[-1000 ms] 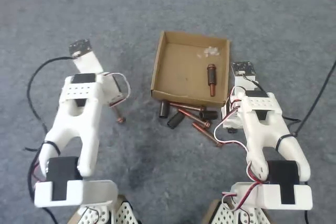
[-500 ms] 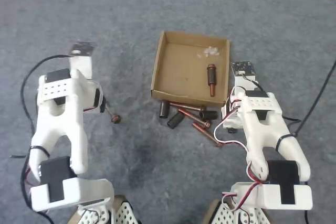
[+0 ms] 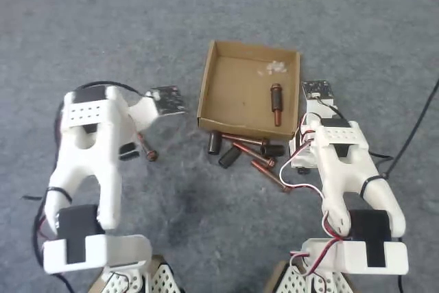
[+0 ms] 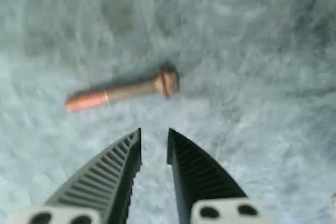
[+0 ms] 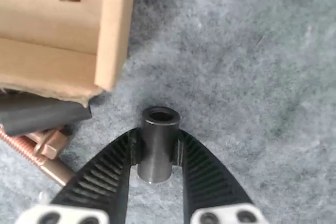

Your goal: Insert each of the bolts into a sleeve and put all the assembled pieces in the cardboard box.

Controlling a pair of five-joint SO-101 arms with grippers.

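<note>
Left end effector (image 4: pixel 153 134), released, faces a copper-coloured bolt (image 4: pixel 123 92), probably stiff and slippery, best gripped mid-shank; right end effector (image 5: pixel 157 136) grasps a black cylindrical sleeve (image 5: pixel 159 153).

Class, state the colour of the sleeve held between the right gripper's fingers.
The sleeve is black; the right wrist view shows it best.

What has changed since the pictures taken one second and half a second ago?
The left arm swung out to its left and back, its wrist turning toward the cardboard box; the bolt beneath it shifted slightly and lies free on the carpet, ahead of the left gripper. Unchanged: right gripper shut on a sleeve, the box, the pile of parts beside it.
</note>
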